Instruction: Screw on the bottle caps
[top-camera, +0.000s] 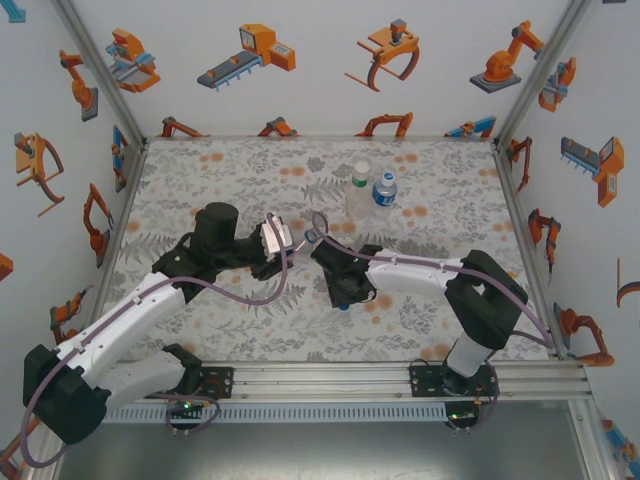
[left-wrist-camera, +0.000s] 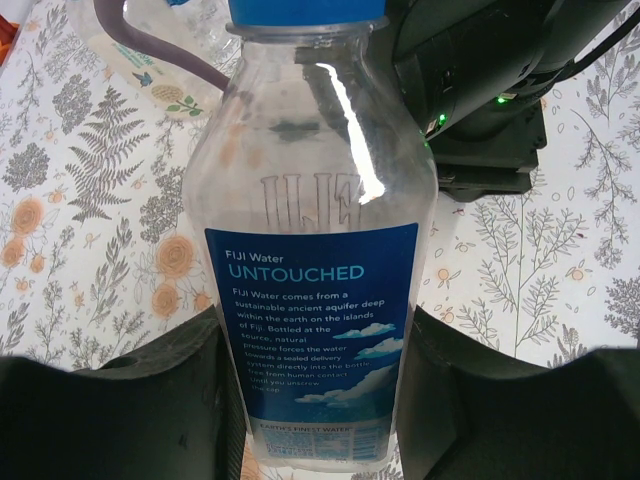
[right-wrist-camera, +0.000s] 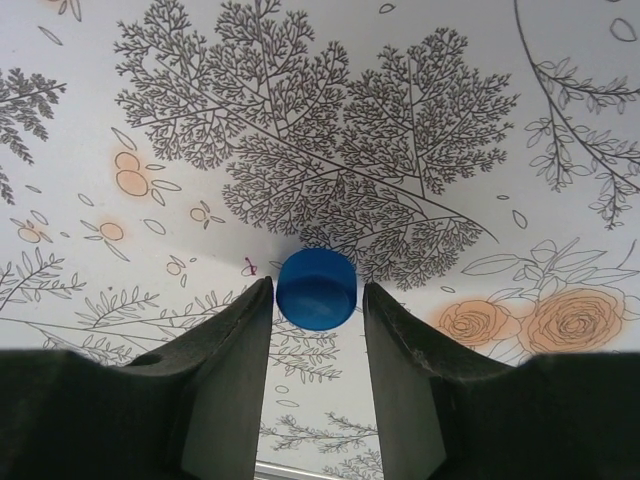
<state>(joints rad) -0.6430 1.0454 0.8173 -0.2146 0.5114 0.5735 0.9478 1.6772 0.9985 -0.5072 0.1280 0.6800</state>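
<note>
My left gripper (top-camera: 283, 237) (left-wrist-camera: 316, 322) is shut on a slim clear bottle (left-wrist-camera: 310, 230) with a blue label, held by its lower body. A blue ring shows at the bottle's neck at the top edge of the left wrist view. In the top view this bottle (top-camera: 303, 238) points right, toward the right arm. A blue cap (right-wrist-camera: 316, 288) (top-camera: 343, 306) lies on the table. My right gripper (right-wrist-camera: 318, 302) (top-camera: 342, 298) is open, its fingertips at either side of the cap. The left finger almost touches the cap and a narrow gap shows at the right one.
Two more bottles stand upright side by side at the back of the table, a wider one (top-camera: 359, 192) with a pale label and a slim one (top-camera: 386, 190) with a blue label. The right arm's black wrist (left-wrist-camera: 500, 90) is close beyond the held bottle. White walls enclose the flowered tabletop (top-camera: 210, 170).
</note>
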